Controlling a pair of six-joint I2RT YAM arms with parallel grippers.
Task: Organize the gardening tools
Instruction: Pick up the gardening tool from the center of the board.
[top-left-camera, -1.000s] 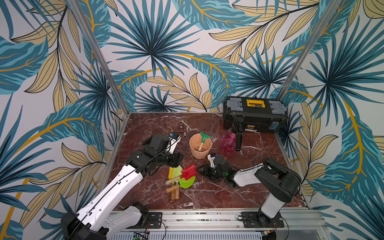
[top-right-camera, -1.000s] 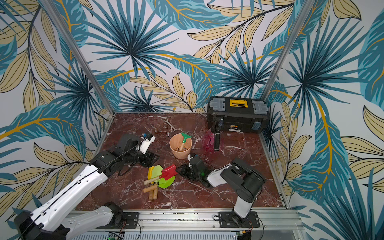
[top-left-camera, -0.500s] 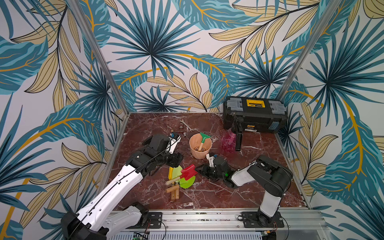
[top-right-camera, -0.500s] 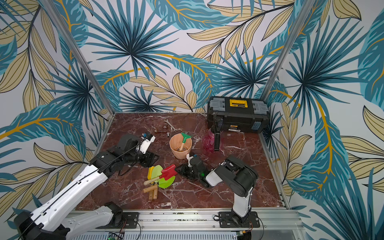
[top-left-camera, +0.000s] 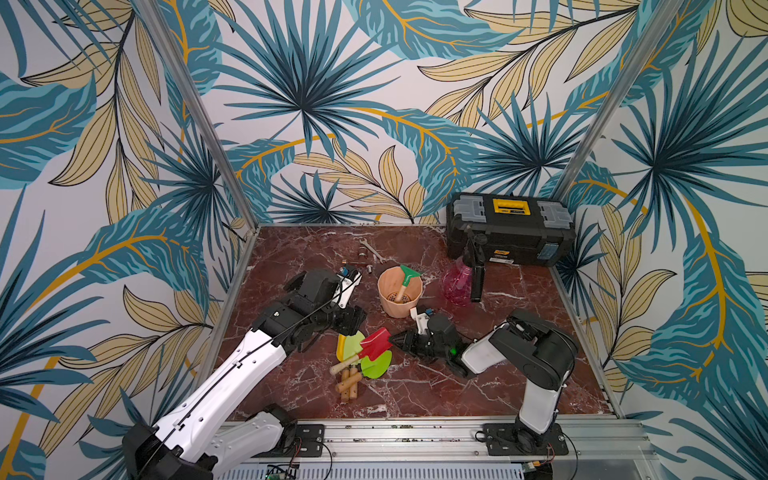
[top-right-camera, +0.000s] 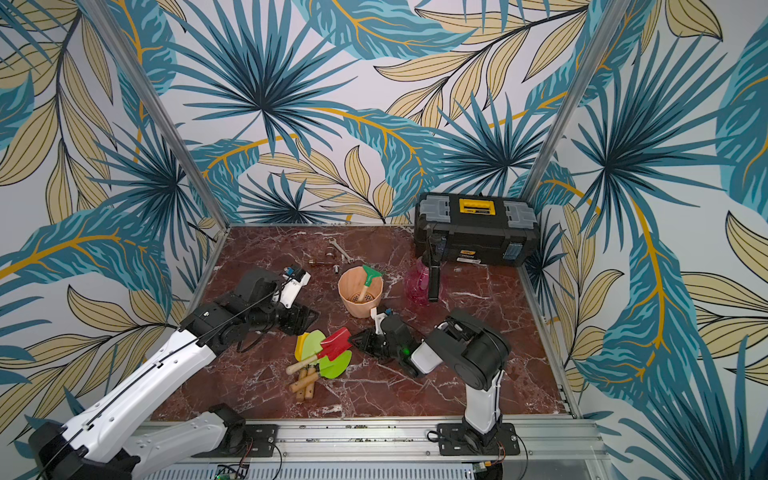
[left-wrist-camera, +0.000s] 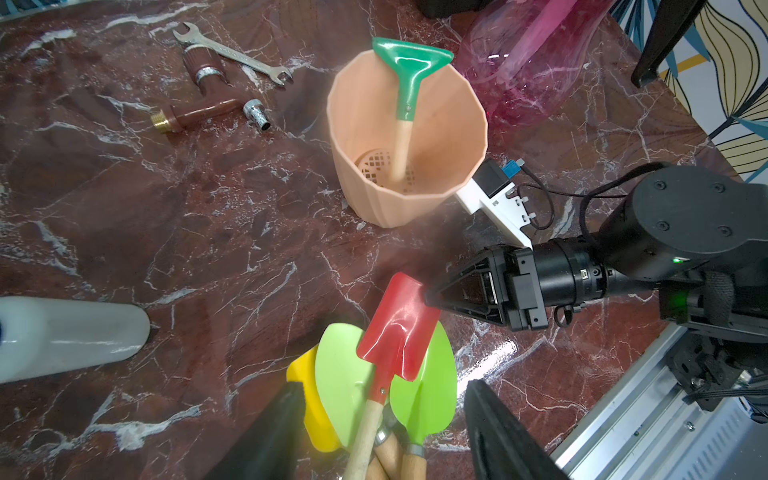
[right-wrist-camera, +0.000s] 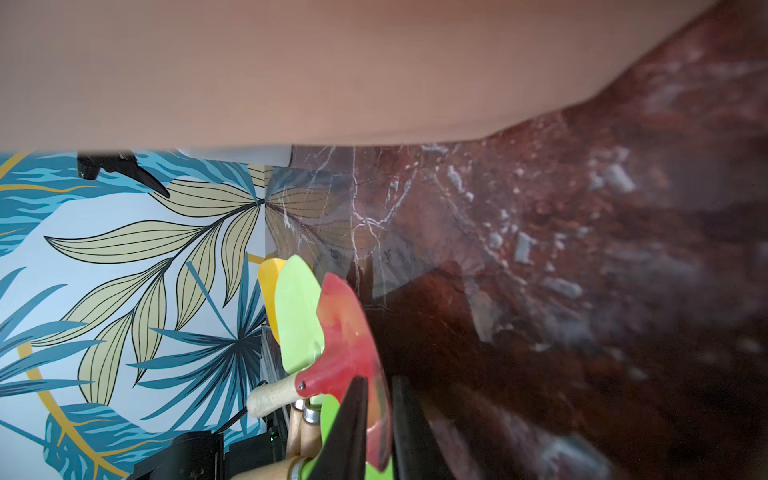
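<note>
While the right end effector (right-wrist-camera: 378, 382) pinches the red spade (left-wrist-camera: 401, 324) by its blade edge, the left end effector (left-wrist-camera: 382, 385) hangs wide open above it.
That spade lies atop two lime-green trowels (left-wrist-camera: 338, 374) and a yellow trowel (left-wrist-camera: 301, 374) on the table (left-wrist-camera: 208, 249); the dark-green rake (left-wrist-camera: 409, 70) stands handle-down in the peach pot (left-wrist-camera: 357, 124), with the pink sprayer (top-left-camera: 457, 282) near the toolbox (top-left-camera: 511, 232).

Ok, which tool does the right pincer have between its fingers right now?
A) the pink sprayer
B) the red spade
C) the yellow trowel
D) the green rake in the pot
B: in the right wrist view the right pincer straddles the blade edge of the red spade, with a finger on either side of it.
</note>
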